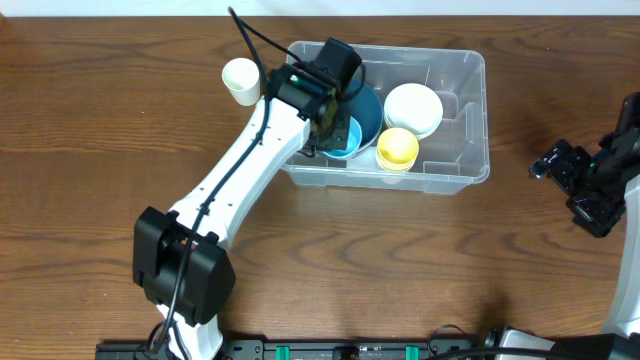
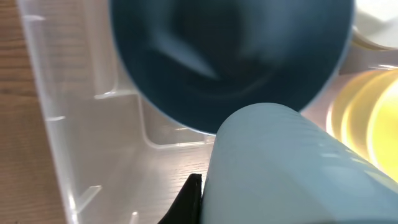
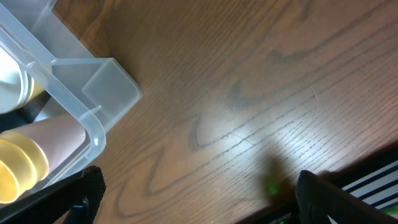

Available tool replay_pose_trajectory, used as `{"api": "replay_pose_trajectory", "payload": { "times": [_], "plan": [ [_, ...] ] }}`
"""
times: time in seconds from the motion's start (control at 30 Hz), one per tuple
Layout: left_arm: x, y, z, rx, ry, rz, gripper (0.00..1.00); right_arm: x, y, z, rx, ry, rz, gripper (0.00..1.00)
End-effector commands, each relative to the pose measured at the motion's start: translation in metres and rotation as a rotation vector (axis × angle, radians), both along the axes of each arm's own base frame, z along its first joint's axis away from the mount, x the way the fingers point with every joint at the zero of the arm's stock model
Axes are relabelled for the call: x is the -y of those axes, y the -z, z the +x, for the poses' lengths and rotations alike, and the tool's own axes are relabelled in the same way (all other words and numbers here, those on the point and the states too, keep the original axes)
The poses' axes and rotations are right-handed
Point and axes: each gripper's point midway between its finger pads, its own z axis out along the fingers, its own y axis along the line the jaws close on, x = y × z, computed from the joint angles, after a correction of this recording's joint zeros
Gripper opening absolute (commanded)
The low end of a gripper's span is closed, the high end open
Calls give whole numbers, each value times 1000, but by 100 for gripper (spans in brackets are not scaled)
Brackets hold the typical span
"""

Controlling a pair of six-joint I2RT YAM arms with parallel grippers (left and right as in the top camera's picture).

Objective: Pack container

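The container (image 1: pixel 468 120) is a large clear plastic bin at the back middle of the table. Inside it lie a dark blue bowl (image 1: pixel 368 108), stacked white bowls (image 1: pixel 413 108) and a yellow cup (image 1: pixel 397 148). My left gripper (image 1: pixel 336 128) reaches into the bin's left half, shut on a light blue cup (image 1: pixel 346 140). In the left wrist view that cup (image 2: pixel 292 168) fills the lower right, pressed against one black finger (image 2: pixel 190 198), with the dark blue bowl (image 2: pixel 230 56) just beyond it. My right gripper (image 1: pixel 578 192) hovers open over bare table, right of the bin.
A white cup (image 1: pixel 241 80) stands on the table just outside the bin's left end. In the right wrist view the bin's corner (image 3: pixel 93 93) and the yellow cup (image 3: pixel 18 168) show at the left, with wooden tabletop (image 3: pixel 249 93) elsewhere.
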Motion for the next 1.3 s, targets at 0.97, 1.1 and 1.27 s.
{"api": "replay_pose_trajectory", "payload": {
  "times": [0.97, 1.1, 1.27],
  "plan": [
    [-7, 44, 9, -79, -9, 67, 6, 1, -3, -1, 9, 15, -1, 99],
    [-10, 43, 14, -69, -19, 60, 6, 1, -3, -1, 9, 16, -1, 99],
    [-18, 43, 20, -64, -43, 56, 6, 1, -3, -1, 9, 16, -1, 99]
  ]
}}
